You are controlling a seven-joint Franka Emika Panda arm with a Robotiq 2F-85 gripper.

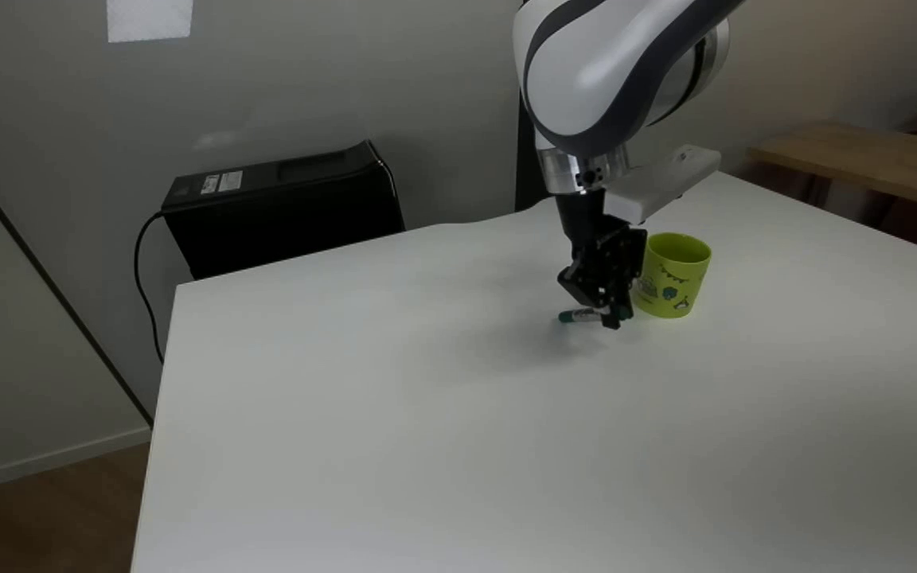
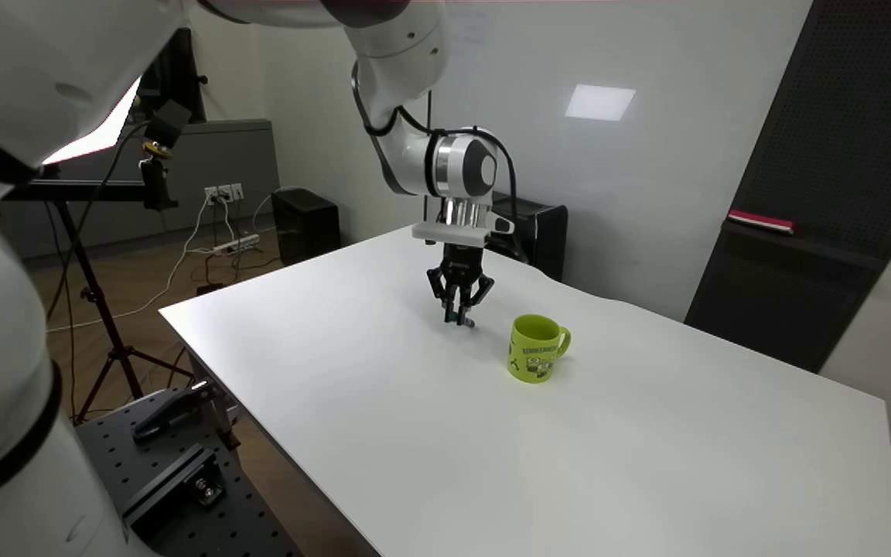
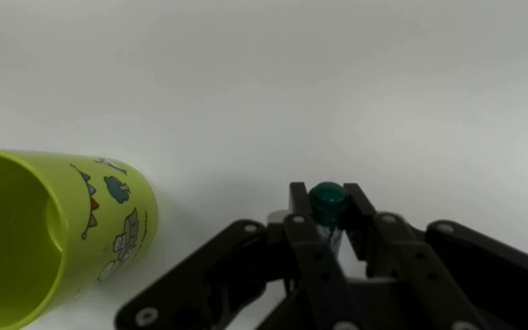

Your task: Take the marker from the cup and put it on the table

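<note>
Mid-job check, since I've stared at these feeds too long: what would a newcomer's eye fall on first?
Probably the bright yellow-green cup, upright on the white table and vivid in all three views. Next, likely the bulky white arm, coming down from the top of the picture in an exterior view. In the wrist view, the marker's shiny green end stands out between the dark fingers of the gripper.

Pale wall with a bright four-sided patch, pale skirting, brown floor, light wooden table
</note>
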